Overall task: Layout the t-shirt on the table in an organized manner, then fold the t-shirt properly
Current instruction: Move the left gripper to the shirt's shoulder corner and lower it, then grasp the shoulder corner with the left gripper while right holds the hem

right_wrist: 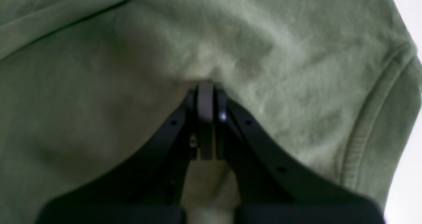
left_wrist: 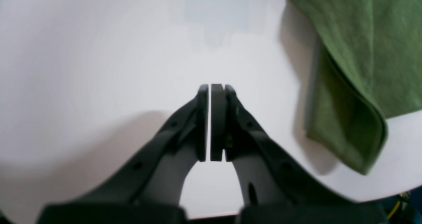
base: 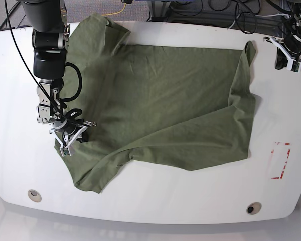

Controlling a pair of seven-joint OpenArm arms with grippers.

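The olive-green t-shirt [base: 165, 100] lies spread on the white table [base: 165, 201], front down, with its hem side toward the right and wrinkles along the near edge. My right gripper [base: 69, 136] rests on the sleeve area at the shirt's left edge. In the right wrist view the gripper [right_wrist: 206, 84] is shut, and the t-shirt [right_wrist: 263, 52] puckers at its tips. My left gripper [base: 279, 61] hovers at the far right edge of the table. In the left wrist view it [left_wrist: 210, 85] is shut and empty over the bare table [left_wrist: 99, 52], with a shirt corner [left_wrist: 362, 52] to its right.
Two round grommet holes [base: 34, 195] [base: 251, 207] sit near the front edge. A red dashed rectangle [base: 281, 160] marks the table at the right. Cables [base: 231, 15] run behind the table. The table's curved edge [left_wrist: 379, 194] is close to the left gripper.
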